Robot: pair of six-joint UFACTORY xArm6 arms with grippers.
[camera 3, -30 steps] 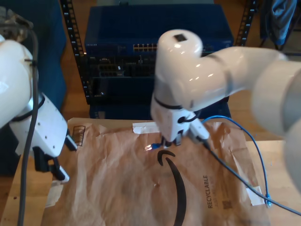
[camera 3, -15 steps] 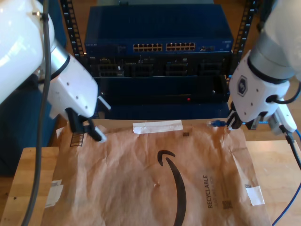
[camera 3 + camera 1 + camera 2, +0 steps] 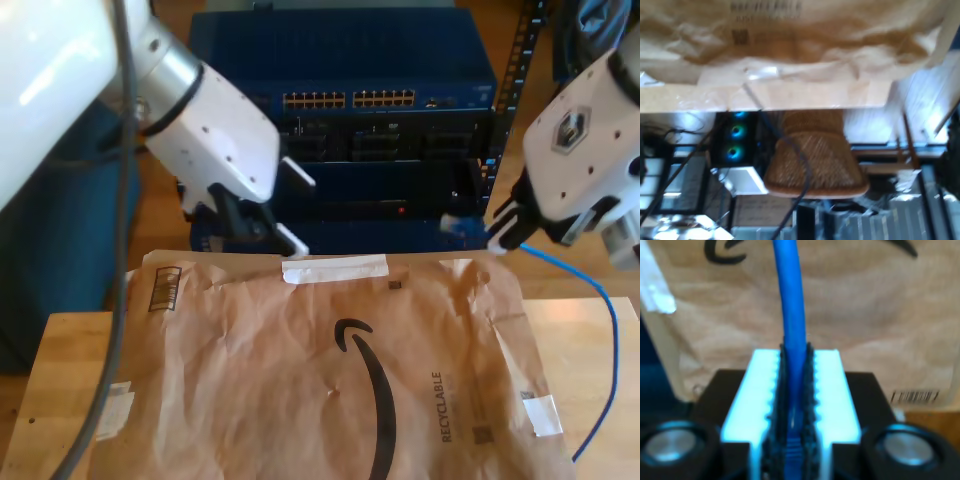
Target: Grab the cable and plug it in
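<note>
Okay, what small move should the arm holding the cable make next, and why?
Probably carry the plug up toward the switch's port row. My second gripper is shut on the cable, and in the exterior view the plug sits below those ports, off to the right.

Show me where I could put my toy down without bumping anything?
The brown paper bag is bare across its middle, between the white tape strip and the near edge. The wooden table is also bare along the exterior view's left. It is crowded at the back by the blue rack, where both tools hover and the blue cable hangs.
</note>
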